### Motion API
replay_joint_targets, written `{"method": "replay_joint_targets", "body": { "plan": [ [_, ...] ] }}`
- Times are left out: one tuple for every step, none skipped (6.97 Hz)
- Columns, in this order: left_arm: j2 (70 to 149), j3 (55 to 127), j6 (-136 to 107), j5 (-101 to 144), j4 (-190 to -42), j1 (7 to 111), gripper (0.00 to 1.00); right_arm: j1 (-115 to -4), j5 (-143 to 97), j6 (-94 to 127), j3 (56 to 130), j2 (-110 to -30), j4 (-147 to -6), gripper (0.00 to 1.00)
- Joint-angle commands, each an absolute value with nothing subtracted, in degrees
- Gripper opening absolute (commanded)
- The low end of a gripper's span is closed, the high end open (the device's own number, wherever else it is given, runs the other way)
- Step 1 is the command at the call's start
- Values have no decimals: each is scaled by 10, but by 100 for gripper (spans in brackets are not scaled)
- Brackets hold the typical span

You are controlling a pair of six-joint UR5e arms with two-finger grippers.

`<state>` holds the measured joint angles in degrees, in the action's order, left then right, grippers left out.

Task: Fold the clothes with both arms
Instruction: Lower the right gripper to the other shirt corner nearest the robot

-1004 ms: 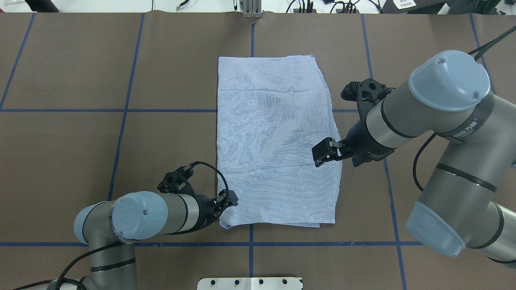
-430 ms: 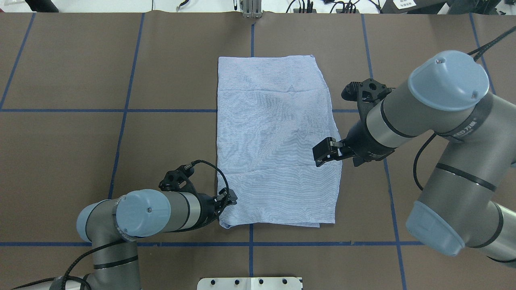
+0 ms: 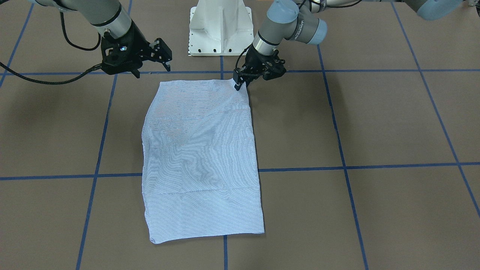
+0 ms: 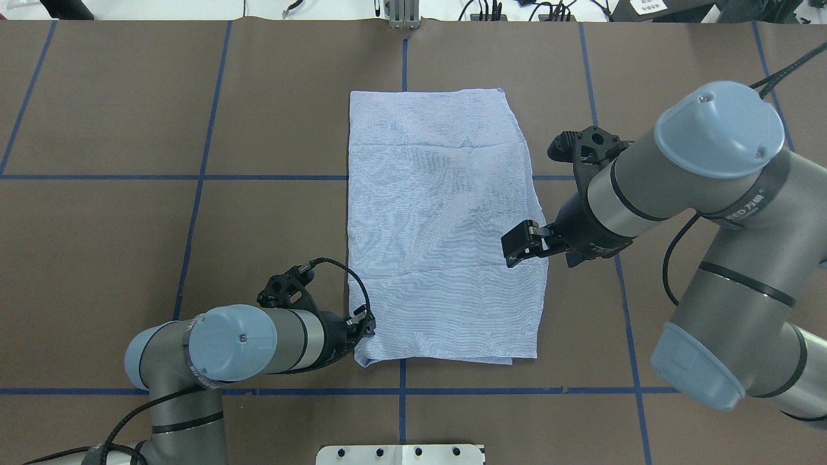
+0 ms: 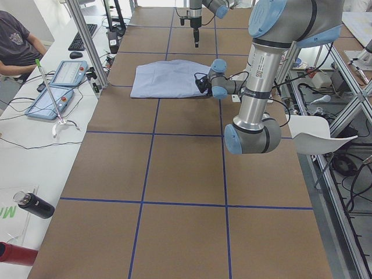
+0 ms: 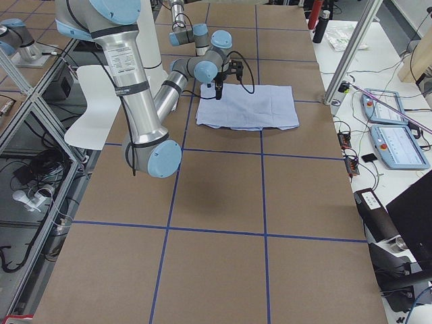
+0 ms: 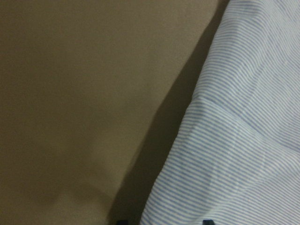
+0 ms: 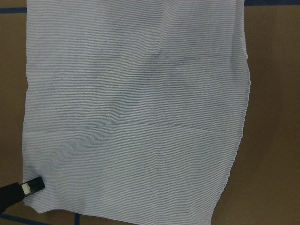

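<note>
Overhead exterior: shirt (image 4: 439, 226) lies folded at the table's (image 4: 129, 226) middle. Left gripper (image 4: 366, 326) touches its near-left corner, grip unclear, black cable (image 4: 354, 279) looping over that edge. Right gripper (image 4: 517, 244), spread and empty, hovers above the right edge.

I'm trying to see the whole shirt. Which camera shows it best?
The exterior front-facing view: the shirt lies whole, nearly uncovered. Overhead, the right gripper overlaps one edge; side views show it small; wrist cameras catch only parts.
</note>
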<state>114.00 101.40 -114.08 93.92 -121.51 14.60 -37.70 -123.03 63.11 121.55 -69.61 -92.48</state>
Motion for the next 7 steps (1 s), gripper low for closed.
{"method": "replay_joint_targets", "body": {
  "plan": [
    [1141,1021,-1141,940,-1197,138,37,-377,-1230,631,1216,-696,-925,100],
    [1142,1023,-1141,940,-1197,138,24,-377,-1229,631,1215,-696,-925,100],
    [1142,1029,-1141,940,-1196,138,0,-376,-1228,631,1214,-697,-925,100],
    [1145,1046,-1141,943,-1177,138,0,-376,-1227,632,1211,-697,-925,100],
    [1152,1068,-1141,969,-1143,139,0,-374,-1225,643,1205,-695,-925,100],
    [1152,1082,-1141,973,-1133,141,0,-355,-1220,765,1195,-682,-925,100],
    [1152,1084,-1141,973,-1133,141,0,-324,-1189,832,1187,-666,-919,100]
  ]
}}
